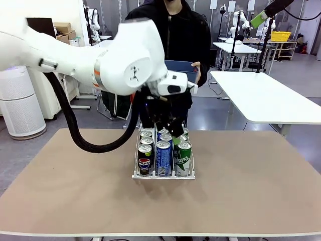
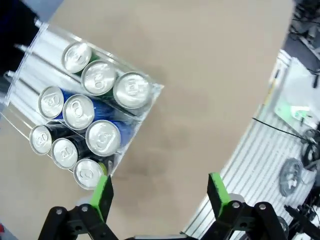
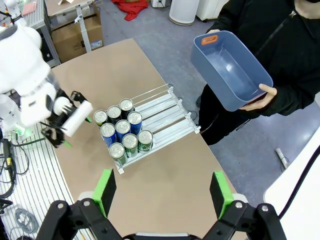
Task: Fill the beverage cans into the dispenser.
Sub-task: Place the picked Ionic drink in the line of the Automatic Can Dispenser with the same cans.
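Observation:
The dispenser [image 1: 163, 175] stands mid-table with several beverage cans in its three lanes. At its front are a dark Pepsi can [image 1: 144, 160], a blue can [image 1: 163, 157] and a green can [image 1: 183, 158]. My left gripper [image 1: 169, 127] hangs well above can height on the near side of the dispenser, open and empty. Seen from the left wrist, the left gripper [image 2: 161, 195] has its green pads spread wide, with the silver can tops [image 2: 102, 137] up and to the left. High above the table, my right gripper [image 3: 162, 190] is open and empty, with the dispenser [image 3: 162, 112] below it.
A person at the far side holds a blue plastic bin [image 3: 231, 70] in both hands, also seen behind my left arm [image 1: 181, 67]. Bare brown table [image 1: 251, 181] lies around the dispenser. A white table [image 1: 266, 95] stands at far right and an air purifier [image 1: 17, 103] at left.

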You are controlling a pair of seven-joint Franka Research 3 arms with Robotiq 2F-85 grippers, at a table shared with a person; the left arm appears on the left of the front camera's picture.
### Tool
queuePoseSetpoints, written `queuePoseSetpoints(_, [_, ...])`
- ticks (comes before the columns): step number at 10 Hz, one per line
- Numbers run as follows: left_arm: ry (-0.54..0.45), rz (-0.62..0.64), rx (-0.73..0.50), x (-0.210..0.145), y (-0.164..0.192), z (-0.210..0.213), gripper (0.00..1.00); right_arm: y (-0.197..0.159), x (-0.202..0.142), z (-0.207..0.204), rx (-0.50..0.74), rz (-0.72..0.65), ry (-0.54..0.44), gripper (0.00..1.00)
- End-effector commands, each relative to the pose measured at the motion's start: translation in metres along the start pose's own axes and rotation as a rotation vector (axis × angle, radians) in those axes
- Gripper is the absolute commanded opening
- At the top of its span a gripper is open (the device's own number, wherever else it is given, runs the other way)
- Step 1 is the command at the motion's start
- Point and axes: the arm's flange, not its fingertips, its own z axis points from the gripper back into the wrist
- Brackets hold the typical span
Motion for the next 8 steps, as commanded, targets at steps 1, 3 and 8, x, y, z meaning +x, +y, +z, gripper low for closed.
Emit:
queuePoseSetpoints(1, [-0.009, -0.041, -0.010, -0.049, 0.010, 0.051, 1.00, 0.001, -0.002, 0.000, 0.012, 0.000, 0.002, 1.00])
queuePoseSetpoints(3, [-0.083, -0.036, 0.001, -0.077, 0.027, 0.096, 1.00, 0.001, -0.002, 0.000, 0.012, 0.000, 0.002, 1.00])
queuePoseSetpoints(8, [-0.222, -0.195, -0.015, -0.120, 0.077, 0.217, 1.00, 0.001, -0.002, 0.000, 0.012, 0.000, 0.002, 1.00])
